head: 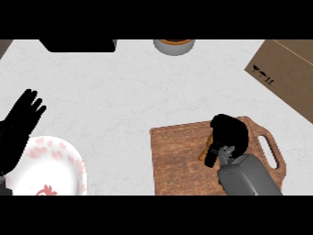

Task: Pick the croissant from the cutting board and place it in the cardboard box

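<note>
Right hand (228,133) is down on the cutting board (179,160), fingers curled over the croissant (206,153) and closed round it. Grey forearm comes in from the near edge, right of centre, and covers the near part of the board.

Croissant is on the board, mostly hidden under the hand. Only a thin orange-brown sliver shows at the hand's left side. Shape and full length can't be made out. Can't tell if it is lifted or resting on the wood.

Board is brown wood with a handle loop on its right side, lying on the white counter (131,92), near right. Its near edge is cut off.

Cardboard box (298,78) sits far right, well apart from the board, tilted across the corner, small black marks printed on its side. Right part runs out of view; can't see any opening.

Left hand (16,124) rests at the left edge, fingers straight and pointing far, holding nothing. Just beside it, a white plate (57,165) with red flower pattern, partly covered by that arm and cut off at the near edge.

Far edge: a black object (77,44) and a pale round container (175,46), both cut off, hard to identify.
</note>
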